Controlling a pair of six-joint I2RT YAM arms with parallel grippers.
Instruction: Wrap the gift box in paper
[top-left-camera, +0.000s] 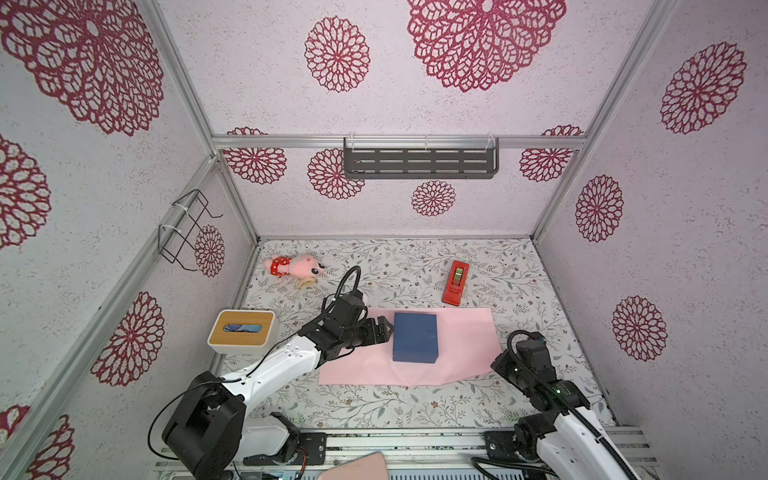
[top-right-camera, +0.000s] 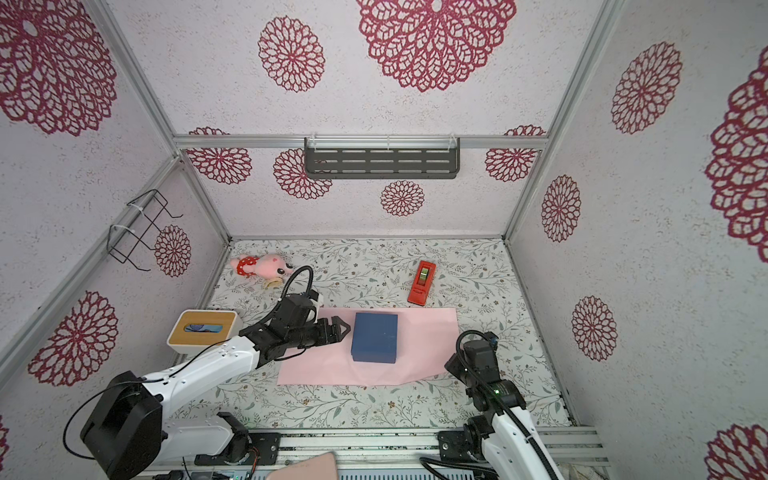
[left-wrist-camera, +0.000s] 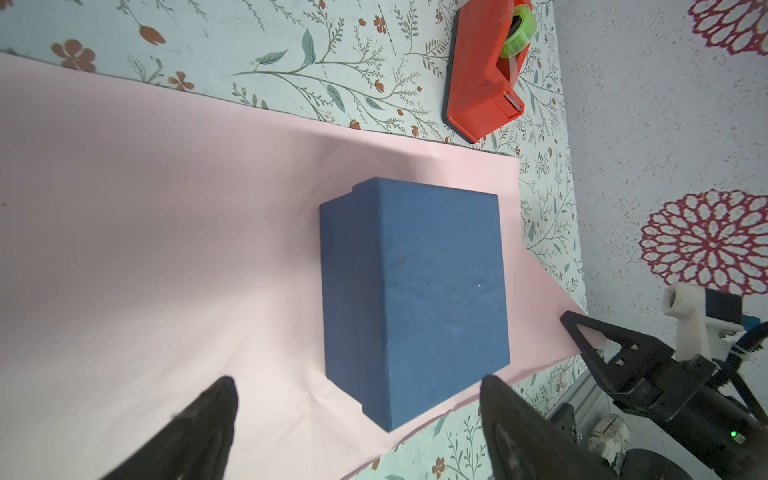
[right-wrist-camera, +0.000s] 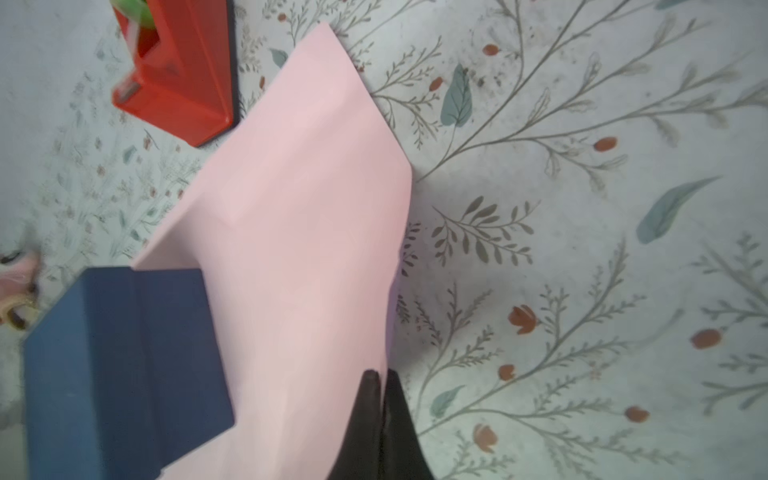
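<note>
Floral desk (top-left-camera: 415, 399), rosette-papered walls (top-left-camera: 685, 249); tape dispenser (top-left-camera: 456, 282) near paper (top-left-camera: 465, 340). Left end effector (top-left-camera: 386, 328) spread beside gift box (top-left-camera: 415, 343); right end effector (right-wrist-camera: 380, 376) clamping paper.

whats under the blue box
The paper lies under the box and shows past every side of it. The part beneath the box is covered, so whether anything else sits there cannot be seen.

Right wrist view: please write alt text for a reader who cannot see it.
The right gripper, jaws closed, pinches the edge of a pink sheet of paper that bends up from the flowered table. A dark blue box sits on the paper, and a red tape dispenser lies nearby.
</note>
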